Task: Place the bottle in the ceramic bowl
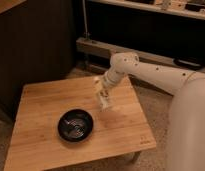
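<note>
The ceramic bowl [75, 125] is glossy black with pale swirl marks and sits on the front middle of the wooden table [41, 102]. My gripper [102, 95] hangs from the white arm above the table, to the upper right of the bowl. It is shut on the small white bottle [105, 103], which points down and slightly right, held clear of the table top. The bottle is to the right of the bowl's rim, not over it.
The table's right edge [141, 117] and front edge [86, 161] drop to a speckled floor. A long low metal base [96, 50] and dark shelving stand behind the table. My white body [188, 130] fills the right side.
</note>
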### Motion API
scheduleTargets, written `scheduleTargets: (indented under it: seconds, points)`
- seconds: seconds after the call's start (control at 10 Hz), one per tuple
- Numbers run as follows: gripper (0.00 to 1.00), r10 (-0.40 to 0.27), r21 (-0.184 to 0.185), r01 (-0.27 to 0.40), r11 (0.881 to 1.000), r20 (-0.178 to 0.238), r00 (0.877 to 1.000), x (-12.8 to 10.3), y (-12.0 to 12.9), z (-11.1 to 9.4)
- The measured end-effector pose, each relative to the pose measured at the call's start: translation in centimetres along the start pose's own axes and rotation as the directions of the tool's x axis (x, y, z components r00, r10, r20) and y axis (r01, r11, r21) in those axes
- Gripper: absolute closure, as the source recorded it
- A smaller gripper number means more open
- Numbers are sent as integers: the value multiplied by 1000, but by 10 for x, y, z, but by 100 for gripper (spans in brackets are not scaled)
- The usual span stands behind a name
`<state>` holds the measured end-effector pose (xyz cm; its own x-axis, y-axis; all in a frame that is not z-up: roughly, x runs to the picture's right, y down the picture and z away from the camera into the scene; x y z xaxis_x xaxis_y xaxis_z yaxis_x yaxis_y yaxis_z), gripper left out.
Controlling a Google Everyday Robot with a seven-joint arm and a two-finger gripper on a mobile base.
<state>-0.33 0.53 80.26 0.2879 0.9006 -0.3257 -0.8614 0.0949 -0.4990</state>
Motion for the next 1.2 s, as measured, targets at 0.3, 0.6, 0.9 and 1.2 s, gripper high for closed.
scheduleTargets:
  seconds: [0.3,0.6,0.9,1.2]
  points:
    - [100,-43,-84,49,995,75,996,-1,42,-3]
    - [100,-94,-151,109,982,108,990,-4,73,2]
    - [100,-146,-199,164,966,105,984,5,94,11]
    - [100,-218,-236,230,944,75,973,23,121,22]
